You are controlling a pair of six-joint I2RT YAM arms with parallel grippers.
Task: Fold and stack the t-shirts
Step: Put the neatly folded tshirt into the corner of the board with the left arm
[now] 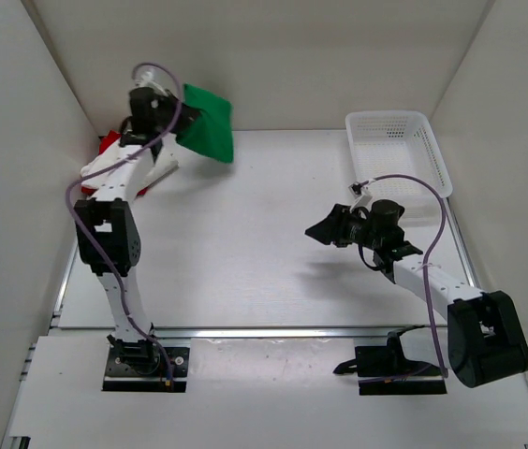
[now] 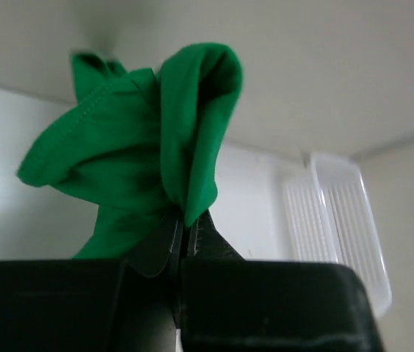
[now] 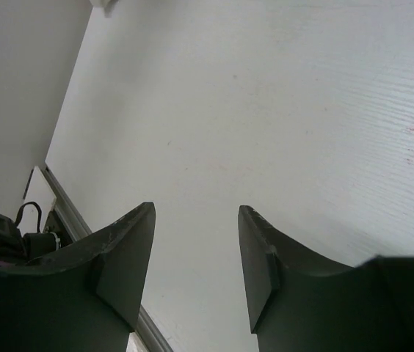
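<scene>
The green t-shirt (image 1: 210, 126) hangs bunched in the air at the back left, pinched by an edge in my left gripper (image 1: 181, 118). In the left wrist view the jaws of the left gripper (image 2: 185, 229) are shut on a fold of the green t-shirt (image 2: 141, 139), which droops over them. A bit of the red t-shirt (image 1: 107, 143) shows on the table behind the left arm, mostly hidden. My right gripper (image 1: 317, 231) hovers open over the middle right of the table, nothing between its fingers. The right wrist view shows the right gripper (image 3: 196, 214) over bare table.
A white mesh basket (image 1: 430, 152) stands at the back right, also visible as the basket (image 2: 354, 220) in the left wrist view. White walls close in the table on the left, back and right. A metal rail runs along the table's near edge (image 1: 264, 331).
</scene>
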